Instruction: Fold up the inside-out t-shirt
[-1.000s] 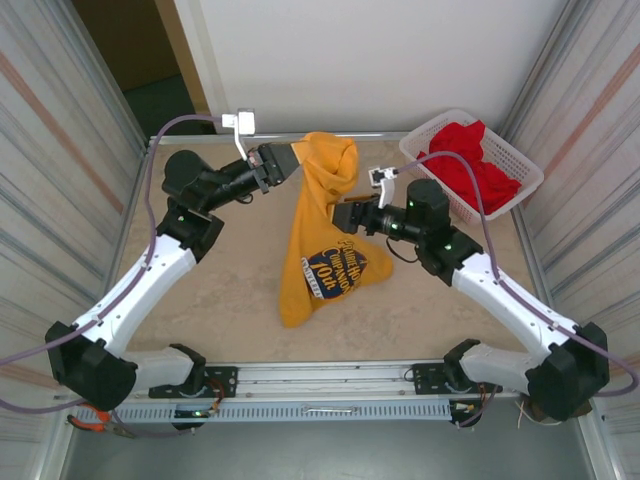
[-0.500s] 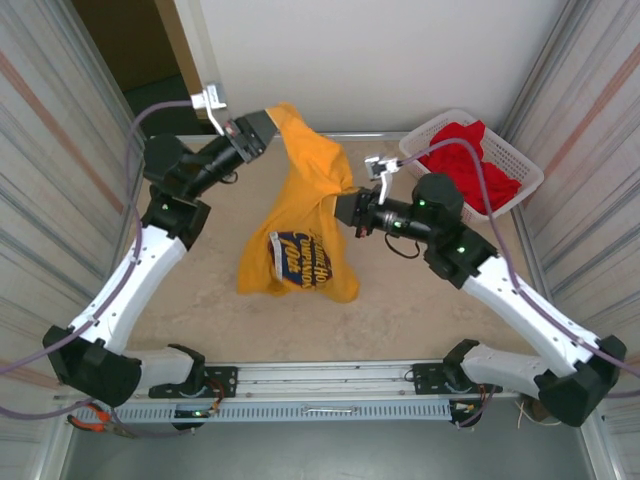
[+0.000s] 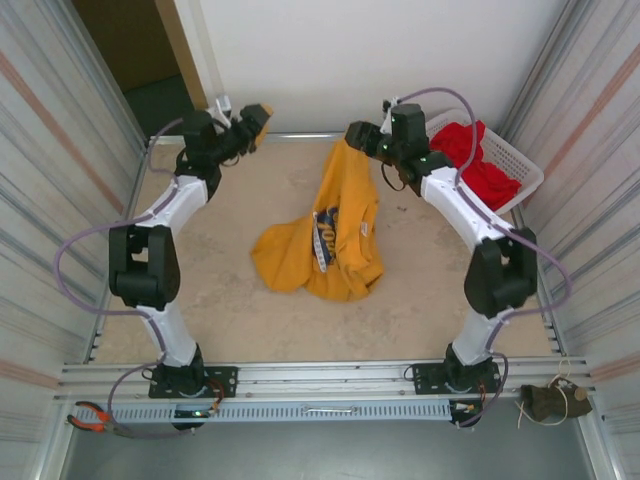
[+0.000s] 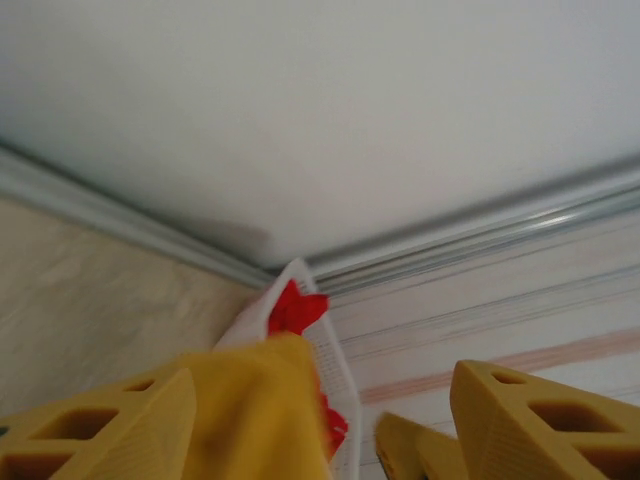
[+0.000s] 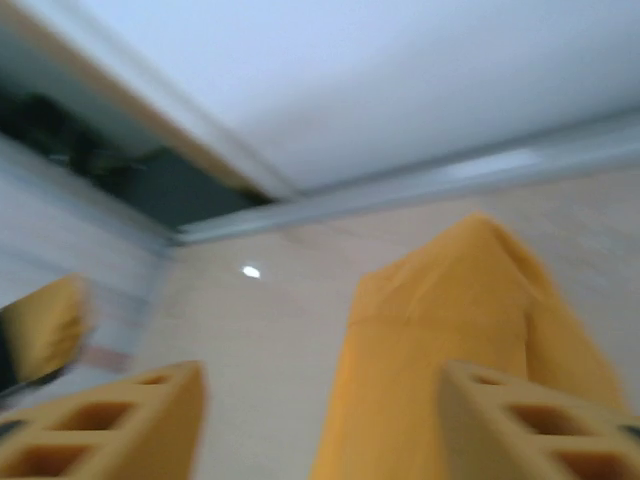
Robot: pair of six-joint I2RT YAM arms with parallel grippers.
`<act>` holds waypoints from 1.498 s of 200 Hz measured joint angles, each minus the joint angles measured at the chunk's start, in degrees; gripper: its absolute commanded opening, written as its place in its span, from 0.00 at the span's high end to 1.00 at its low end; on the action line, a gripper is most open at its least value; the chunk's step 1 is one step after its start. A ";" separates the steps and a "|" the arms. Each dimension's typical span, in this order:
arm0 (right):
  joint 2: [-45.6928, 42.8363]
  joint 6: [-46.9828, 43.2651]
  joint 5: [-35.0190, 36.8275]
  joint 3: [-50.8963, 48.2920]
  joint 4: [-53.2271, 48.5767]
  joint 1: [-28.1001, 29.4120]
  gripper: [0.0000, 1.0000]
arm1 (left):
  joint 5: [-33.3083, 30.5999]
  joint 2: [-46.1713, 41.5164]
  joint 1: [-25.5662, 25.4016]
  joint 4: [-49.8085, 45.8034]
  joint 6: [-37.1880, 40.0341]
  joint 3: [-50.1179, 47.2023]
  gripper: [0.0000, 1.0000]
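The inside-out t-shirt (image 3: 335, 245) is mustard yellow and lies crumpled mid-table, its dark blue print bunched in a fold. One end rises in a strip to my right gripper (image 3: 352, 133), raised near the back wall. In the right wrist view that strip (image 5: 450, 340) stands between the jaws, which are wide apart and not pinching it. My left gripper (image 3: 255, 115) is raised at the back left, open, away from the cloth. In the left wrist view the gripper (image 4: 320, 405) holds nothing, and the shirt's raised end (image 4: 255, 410) shows blurred beyond it.
A white basket (image 3: 522, 168) with a red garment (image 3: 478, 158) stands at the back right, just behind the right arm, and appears in the left wrist view as basket (image 4: 335, 350). Metal walls close in both sides. A rail runs along the near edge.
Both arms swung back toward the far wall. The left gripper let go of the shirt, which dropped into a heap. The right jaws are open, as before.
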 measured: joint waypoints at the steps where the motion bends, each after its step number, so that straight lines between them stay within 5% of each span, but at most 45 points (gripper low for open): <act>1: 0.13 0.02 0.04 -0.15 -0.20 -0.11 0.20 | 0.02 -0.04 0.02 -0.11 0.02 -0.22 0.29; 31: -4.48 -0.02 2.36 -9.92 -5.81 0.52 0.19 | 0.70 -8.48 -1.03 -7.61 7.08 -9.55 0.27; 81: -27.15 -0.42 11.13 -30.75 -9.73 11.93 0.18 | -4.26 -27.19 -8.48 -21.14 23.67 -24.11 0.24; 128: -28.37 1.81 17.25 -47.78 -11.23 13.31 0.19 | -15.63 -27.74 -20.74 -32.17 34.27 -33.33 0.22; 154: -24.59 2.27 17.42 -49.09 -10.78 13.31 0.29 | -18.60 -23.91 -23.34 -33.05 36.68 -34.56 0.21; 173: -22.45 2.08 17.40 -48.41 -10.49 13.31 0.63 | -19.47 -20.46 -24.63 -32.28 38.01 -34.53 0.21; 185: -22.01 2.01 17.35 -47.76 -10.58 13.29 1.00 | -19.47 -18.27 -25.44 -32.06 38.45 -34.40 0.33; 207: -22.60 1.57 17.25 -45.55 -11.45 13.16 1.00 | -19.54 -14.56 -26.36 -32.15 39.82 -33.73 1.00; 243: -33.46 1.01 14.58 -40.39 -16.39 10.54 1.00 | -20.92 -17.55 -23.37 -35.17 41.55 -32.44 1.00; 299: -50.82 0.63 9.90 -25.42 -24.24 6.19 1.00 | -15.47 -36.24 -8.28 -46.64 41.97 -16.87 1.00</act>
